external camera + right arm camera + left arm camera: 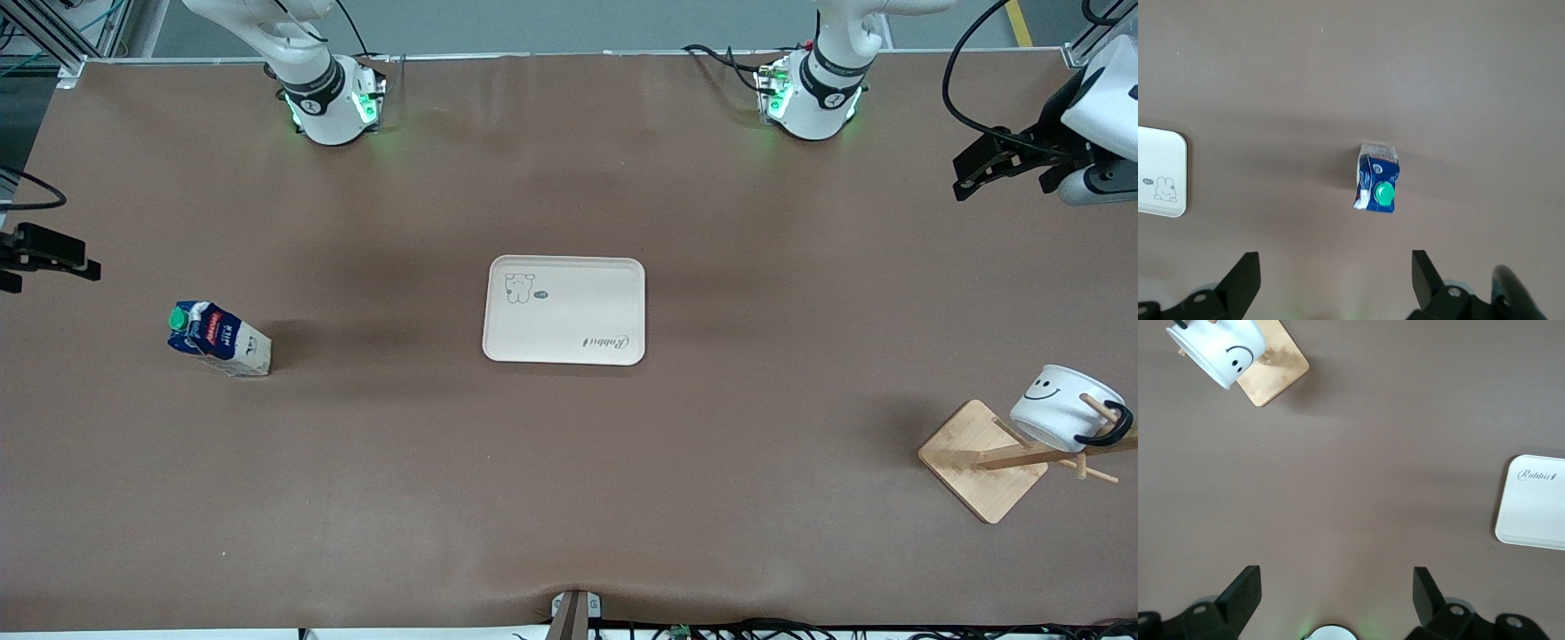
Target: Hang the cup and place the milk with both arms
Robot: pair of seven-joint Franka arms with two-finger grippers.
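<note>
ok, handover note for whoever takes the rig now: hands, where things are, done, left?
Left hand: open, empty, up over the table's edge at the left arm's end.
Right hand: open, empty, over the right arm's end, above the milk carton.
Smiley mug: hanging by its black handle on a peg of the wooden rack, left arm's end.
Milk carton: standing on the bare table, apart from the white tray at the centre.
Done: cup hung.
Left: milk not yet placed; probably goes on the tray.
</note>
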